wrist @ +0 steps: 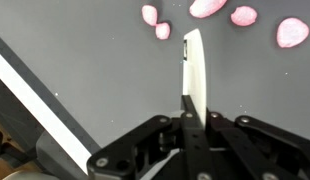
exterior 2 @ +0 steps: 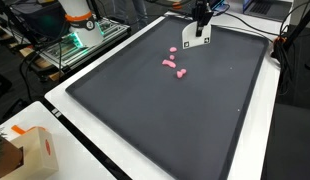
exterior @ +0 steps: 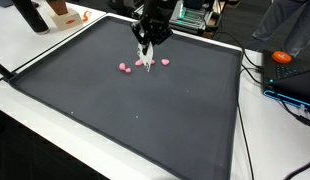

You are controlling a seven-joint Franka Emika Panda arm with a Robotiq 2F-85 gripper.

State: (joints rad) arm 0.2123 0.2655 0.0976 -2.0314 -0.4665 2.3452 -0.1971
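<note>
– Gripper [wrist: 192, 112] pinched narrow on a white flat strip [wrist: 195, 70], pointing down at the dark mat [exterior: 125, 110] on the tabletop [exterior: 20, 125].
– Pink pieces [exterior: 125, 68]?
– Lay loose on the mat, just beside the strip's tip. Risk noted: a thin pinch could let the strip twist and scatter them.

The pieces [exterior: 143, 66] are plain pink. The mat [exterior: 125, 120] is dark grey, unpatterned but for a few pale specks. The gripper [exterior: 146, 47] is black and the blade [wrist: 195, 70] is white. The worktop [exterior: 20, 50] is white. The lump [exterior: 282, 57] is bright orange; the box [exterior 2: 35, 155] is tan with orange.
</note>
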